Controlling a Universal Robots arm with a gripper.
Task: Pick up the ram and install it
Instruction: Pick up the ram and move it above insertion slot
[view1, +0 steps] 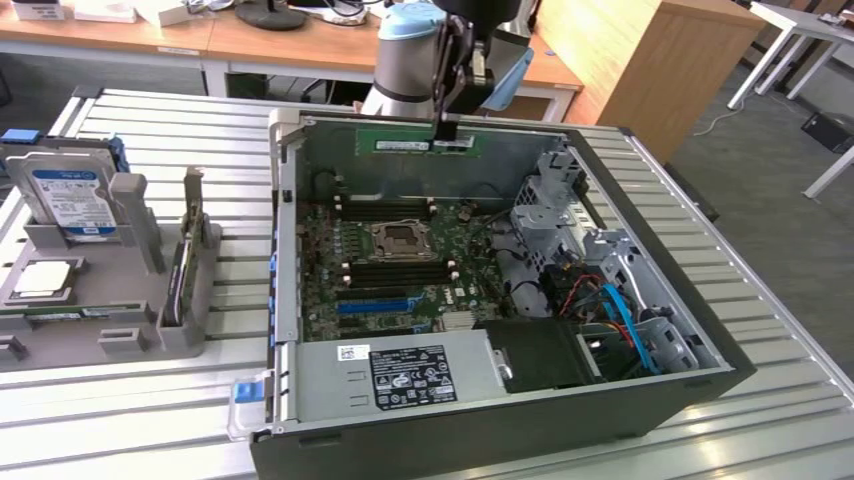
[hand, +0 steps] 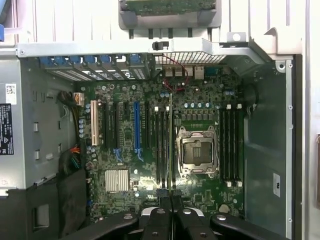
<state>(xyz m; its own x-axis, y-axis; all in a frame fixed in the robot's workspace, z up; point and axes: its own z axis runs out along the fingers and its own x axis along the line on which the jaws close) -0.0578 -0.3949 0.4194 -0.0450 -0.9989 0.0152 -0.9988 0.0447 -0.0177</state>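
Observation:
My gripper (view1: 454, 138) is shut on the ram (view1: 394, 146), a thin green stick held level over the far side of the open computer case (view1: 694, 330). The stick juts from the fingers toward the exterior view's left and hangs above the motherboard (view1: 400, 270), clear of it. In the wrist view the ram (hand: 171, 140) shows edge-on as a thin line between the dark fingers (hand: 161, 215). It lies over the black memory slots (hand: 161, 145) beside the silver processor socket (hand: 196, 152). More black memory slots (hand: 230, 145) sit on the socket's other side.
A grey fixture (view1: 134, 335) at the exterior view's left holds a hard drive (view1: 74, 200) and a square silver chip (view1: 47, 280). Inside the case are a power supply (view1: 400, 375), a metal drive cage (view1: 561, 210), cables (view1: 621, 320) and a long blue slot (hand: 136, 127).

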